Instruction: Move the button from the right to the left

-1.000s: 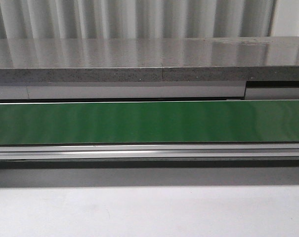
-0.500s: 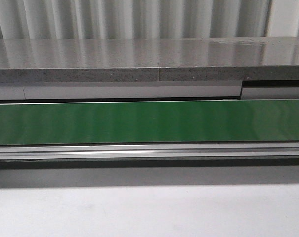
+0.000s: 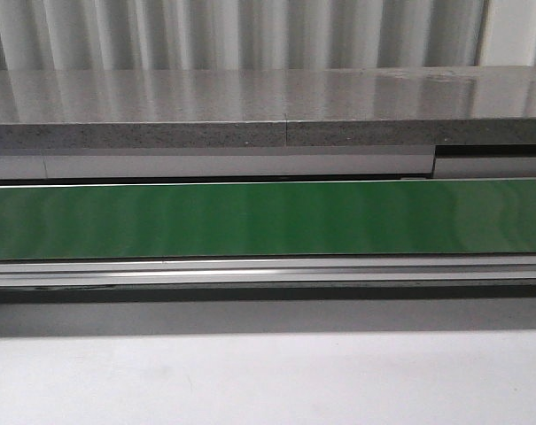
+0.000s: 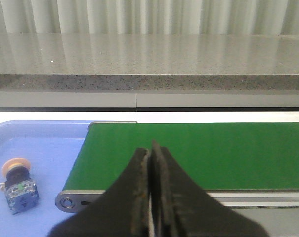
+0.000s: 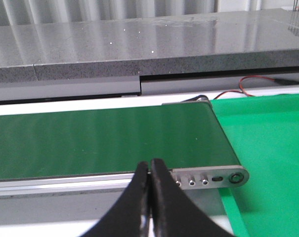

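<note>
Button (image 4: 18, 183) lies on the blue tray (image 4: 50, 148) beside the green belt's (image 3: 268, 219) end. Left gripper (image 4: 150, 190) and right gripper (image 5: 149, 197) hang pressed closed, empty. Front view matches a second ago, apart from a slight sideways shift.

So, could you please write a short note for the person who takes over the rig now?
Left gripper: shut, empty, above the near edge of the green belt.
Right gripper: shut, empty, near the belt's right end.
The button lies in the blue tray beside the belt's left end, touching neither gripper.
Done: the button appears to be on the left side already.
Left: probably nothing; the green mat on the right shows no button.
</note>
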